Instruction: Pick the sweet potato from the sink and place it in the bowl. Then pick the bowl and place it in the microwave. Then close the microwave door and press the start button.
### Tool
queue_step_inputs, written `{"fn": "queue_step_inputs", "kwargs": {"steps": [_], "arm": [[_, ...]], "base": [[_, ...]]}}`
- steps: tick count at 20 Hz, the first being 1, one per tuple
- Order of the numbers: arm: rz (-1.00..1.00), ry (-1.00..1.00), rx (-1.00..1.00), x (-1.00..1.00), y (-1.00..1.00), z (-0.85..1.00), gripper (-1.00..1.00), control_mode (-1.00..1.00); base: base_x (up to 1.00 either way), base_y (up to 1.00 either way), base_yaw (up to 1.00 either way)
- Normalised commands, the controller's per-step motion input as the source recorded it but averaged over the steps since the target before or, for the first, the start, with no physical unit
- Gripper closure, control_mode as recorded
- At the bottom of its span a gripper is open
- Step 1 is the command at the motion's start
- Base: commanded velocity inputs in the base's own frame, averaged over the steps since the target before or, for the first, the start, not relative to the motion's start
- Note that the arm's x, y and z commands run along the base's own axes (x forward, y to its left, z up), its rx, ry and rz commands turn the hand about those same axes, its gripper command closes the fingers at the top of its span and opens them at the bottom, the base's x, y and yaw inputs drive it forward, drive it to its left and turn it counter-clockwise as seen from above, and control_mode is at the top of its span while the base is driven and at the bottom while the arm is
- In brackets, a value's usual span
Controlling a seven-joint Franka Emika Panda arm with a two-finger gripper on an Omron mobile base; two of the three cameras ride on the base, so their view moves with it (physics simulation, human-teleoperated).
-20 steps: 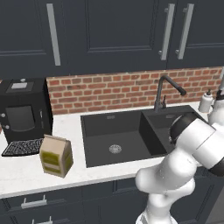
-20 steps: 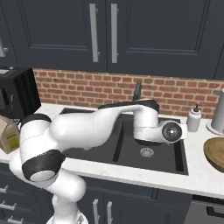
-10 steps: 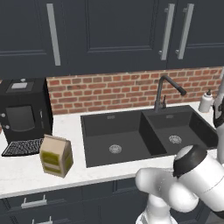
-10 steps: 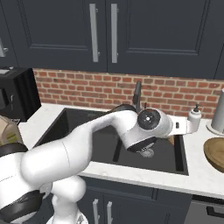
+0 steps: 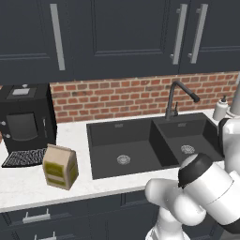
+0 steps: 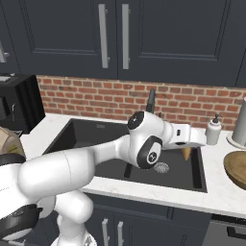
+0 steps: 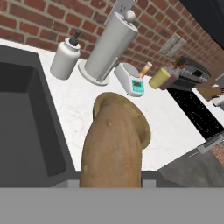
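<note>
My gripper is shut on the sweet potato, a tan-orange lump hanging under the hand above the right basin of the black sink. In the hand view the sweet potato rises large from the bottom and hides the fingertips. The rim of the wooden bowl peeks out behind it. That bowl sits on the white counter right of the sink, apart from the hand. The sink and its gooseneck faucet also appear in the left base view. The microwave is out of view.
A soap dispenser and a paper-towel holder stand behind the bowl, with a small scale and a stove further right. A paper bag and a black coffee machine occupy the left counter.
The arm's elbow has swung down and forward toward the cameras. The hand has stayed over the right basin and turned toward the right counter, still holding the sweet potato.
</note>
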Motion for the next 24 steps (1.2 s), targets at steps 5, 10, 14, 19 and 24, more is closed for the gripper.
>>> {"fn": "queue_step_inputs", "kwargs": {"steps": [5,10,14,19,24], "arm": [[-0.02,0.26,0.0,0.0,-0.61,0.05,1.0,-1.0],[0.0,0.09,0.02,0.0,-0.85,0.0,1.0,-1.0],[0.0,0.0,0.14,0.0,-0.72,0.03,1.0,-1.0],[0.01,0.0,0.22,0.0,-0.54,0.0,1.0,-1.0],[0.02,-0.01,0.24,0.0,-0.44,0.0,1.0,-1.0]], "base": [[0.0,0.0,0.0],[0.0,0.0,0.0],[0.0,0.0,0.0],[0.0,0.0,0.0],[0.0,0.0,0.0]]}}
